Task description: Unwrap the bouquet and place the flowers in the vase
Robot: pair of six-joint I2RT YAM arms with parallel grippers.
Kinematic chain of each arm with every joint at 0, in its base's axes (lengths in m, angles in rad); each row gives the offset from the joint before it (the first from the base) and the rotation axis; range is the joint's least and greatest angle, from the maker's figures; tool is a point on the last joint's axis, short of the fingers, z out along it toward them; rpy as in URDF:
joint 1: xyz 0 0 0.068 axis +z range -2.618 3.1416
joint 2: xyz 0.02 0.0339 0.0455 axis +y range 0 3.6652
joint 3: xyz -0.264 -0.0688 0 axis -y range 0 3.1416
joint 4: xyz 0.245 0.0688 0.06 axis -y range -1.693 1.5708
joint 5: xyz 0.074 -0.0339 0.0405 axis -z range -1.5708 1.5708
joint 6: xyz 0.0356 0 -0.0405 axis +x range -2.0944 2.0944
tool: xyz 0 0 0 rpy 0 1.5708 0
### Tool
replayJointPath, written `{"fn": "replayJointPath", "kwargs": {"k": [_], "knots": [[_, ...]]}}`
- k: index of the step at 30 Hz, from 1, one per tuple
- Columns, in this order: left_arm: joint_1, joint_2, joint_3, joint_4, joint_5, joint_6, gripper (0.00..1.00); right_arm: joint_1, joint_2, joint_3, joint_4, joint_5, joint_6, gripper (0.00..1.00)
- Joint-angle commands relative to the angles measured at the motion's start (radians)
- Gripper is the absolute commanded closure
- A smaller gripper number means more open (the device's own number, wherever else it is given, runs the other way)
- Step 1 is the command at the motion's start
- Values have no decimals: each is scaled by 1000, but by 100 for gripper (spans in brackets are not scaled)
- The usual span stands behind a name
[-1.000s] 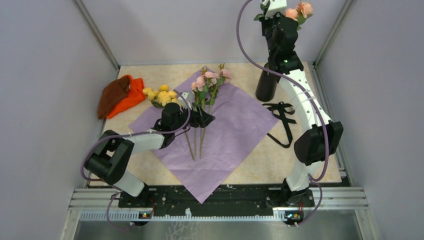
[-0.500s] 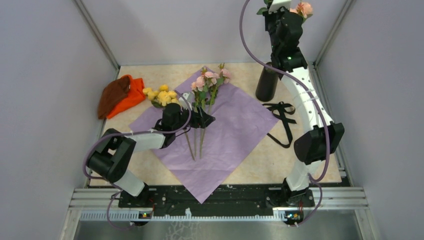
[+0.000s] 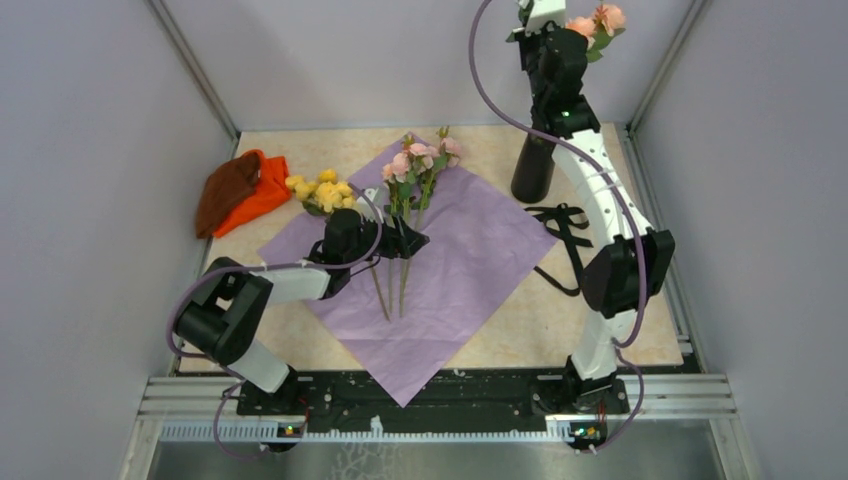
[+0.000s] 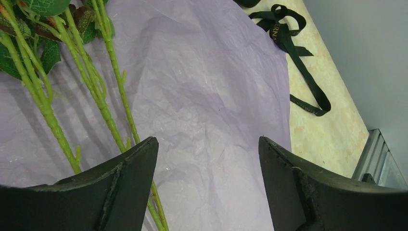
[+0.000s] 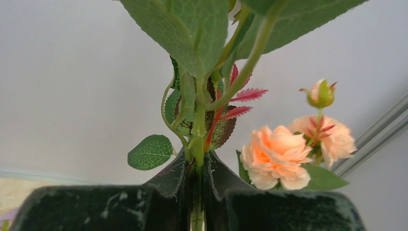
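Observation:
The bouquet's lilac paper (image 3: 450,265) lies spread flat mid-table. Pink flowers (image 3: 420,158) lie on it, their stems (image 4: 103,96) running toward the near side. Yellow roses (image 3: 322,190) rest at the paper's back-left edge. My left gripper (image 3: 405,240) hovers low over the paper just right of those stems, open (image 4: 208,144), with only paper between its fingers. My right gripper (image 3: 556,30) is raised high above the black vase (image 3: 533,168), shut (image 5: 197,161) on the green stem of a peach rose sprig (image 5: 276,156); its blooms (image 3: 598,20) sit above the gripper.
A black ribbon (image 3: 565,235) lies loose on the table right of the paper, also visible in the left wrist view (image 4: 298,62). An orange-and-brown cloth bundle (image 3: 240,190) sits at the far left. Grey walls close in on three sides.
The right arm has shifted slightly left, still holding the peach sprig high over the vase. The left arm has stayed where it was, jaws open.

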Motion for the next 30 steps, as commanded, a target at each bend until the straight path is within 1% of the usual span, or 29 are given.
{"fn": "replayJointPath", "kwargs": {"k": [1, 6, 8, 9, 12, 13, 15, 19, 25, 30], "knots": [[-4, 15, -19, 33, -21, 11, 18, -11, 63, 15, -10, 38, -28, 100], [-2, 34, -13, 34, -20, 12, 18, -17, 134, 23, -20, 66, -51, 100], [-1, 37, -5, 30, -21, 15, 18, -19, 162, 27, -3, 111, -39, 100], [-3, 38, -2, 26, -23, 18, 18, -19, 172, 27, 8, 135, -39, 97], [-2, 40, 2, 17, -23, 25, 18, -19, 180, 30, 26, 161, -37, 65], [-3, 41, 2, 17, -22, 25, 20, -19, 178, 32, 27, 155, -34, 56], [-3, 46, 0, 21, -17, 23, 23, -20, 167, 32, 25, 144, -25, 49], [-1, 54, 0, 32, 3, 11, 25, -20, 130, 16, 20, 138, -10, 46], [-3, 40, -6, 30, -5, 7, 18, -20, 31, -73, 55, 119, 14, 45], [-2, 40, -6, 38, 12, -7, 17, -20, -50, -146, 82, 95, 37, 45]]}}
